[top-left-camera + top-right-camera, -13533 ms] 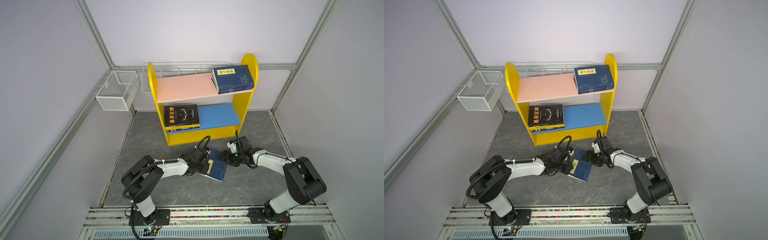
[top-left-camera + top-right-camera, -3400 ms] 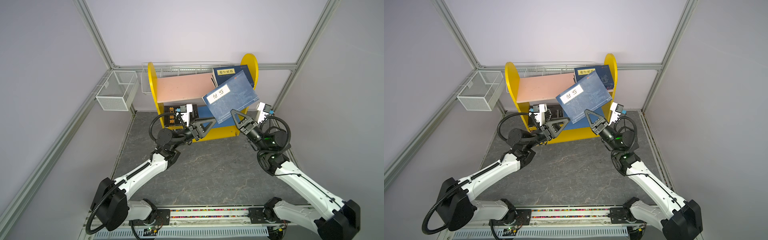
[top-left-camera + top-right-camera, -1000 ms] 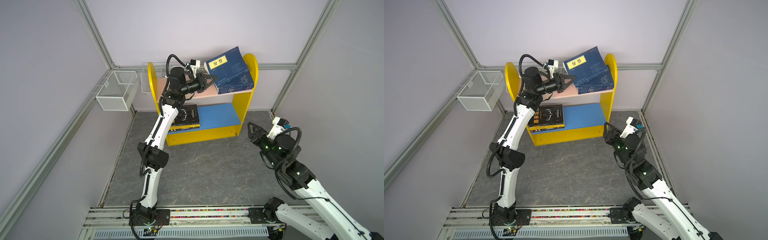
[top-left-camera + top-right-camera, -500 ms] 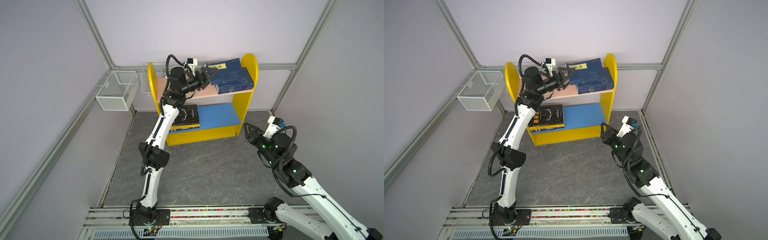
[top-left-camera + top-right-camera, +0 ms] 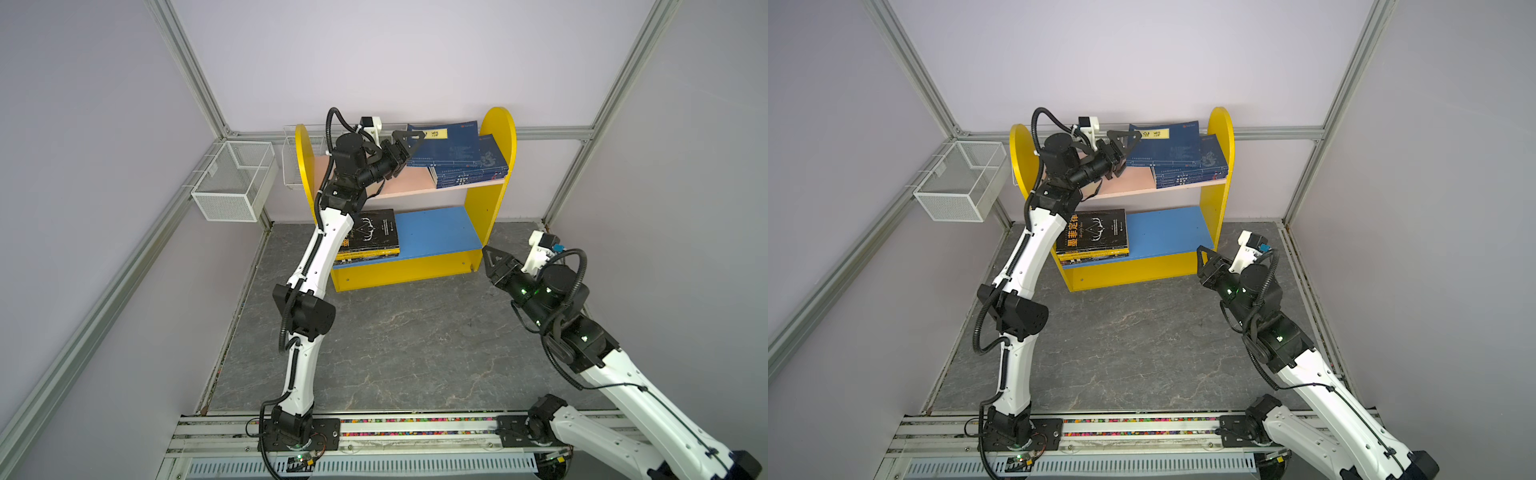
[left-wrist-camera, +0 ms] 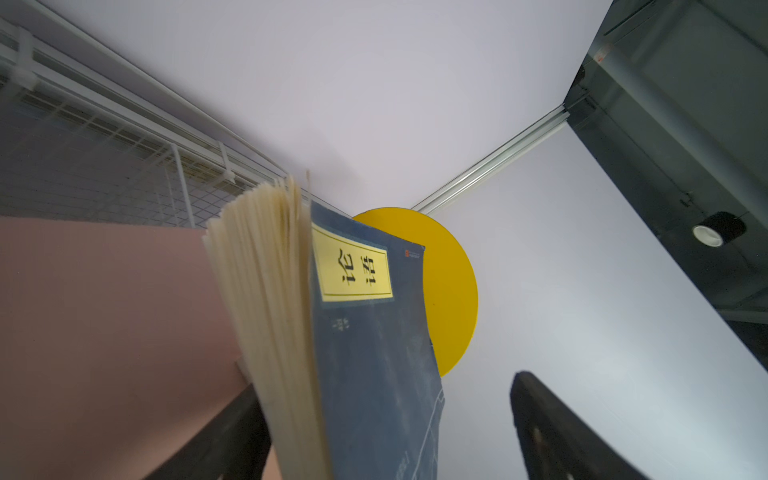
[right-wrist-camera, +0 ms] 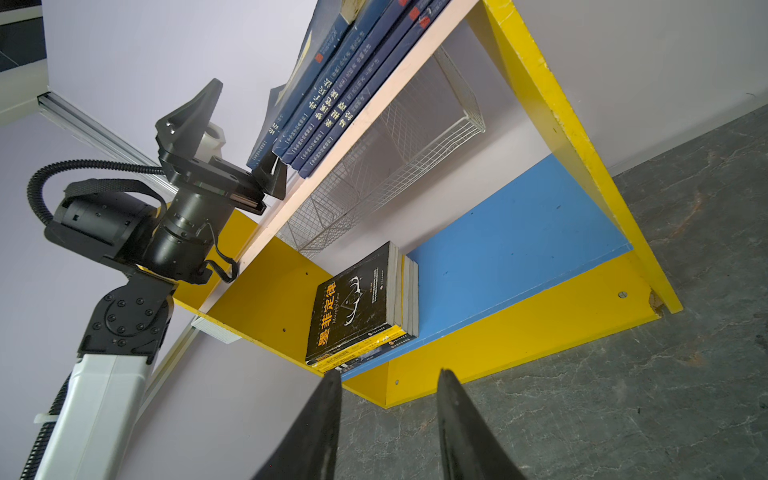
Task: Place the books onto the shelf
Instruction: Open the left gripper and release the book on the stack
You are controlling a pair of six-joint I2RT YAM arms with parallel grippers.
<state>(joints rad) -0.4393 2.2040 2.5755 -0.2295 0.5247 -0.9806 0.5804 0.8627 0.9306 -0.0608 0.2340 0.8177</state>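
Note:
The shelf [image 5: 496, 137] [image 5: 1221, 133] stands at the back wall. A stack of navy books [image 5: 461, 158] [image 5: 1179, 158] lies flat at the right of its pink upper board. The top navy book [image 6: 374, 332], with a yellow label, juts past the stack's left side. My left gripper [image 5: 409, 143] [image 5: 1125, 143] [image 6: 384, 382] is open, its jaws above and below that jutting edge. A black-covered stack of books [image 5: 374, 235] [image 7: 357, 307] lies at the left of the blue lower board. My right gripper [image 5: 488, 253] [image 5: 1202, 251] [image 7: 389, 374] hovers open and holds nothing, by the shelf's lower right corner.
A white wire basket [image 5: 235, 180] hangs on the left wall. A second wire basket [image 5: 291, 166] sits behind the shelf's left panel. Grey stone floor [image 5: 395, 332] spreads in front of the shelf. The arms' base rail [image 5: 374, 428] runs along the front edge.
My left gripper has opened and let go of the navy book, which has dropped from tilted to flat on the stack. My right gripper has drifted left toward the shelf, jaws slightly narrower.

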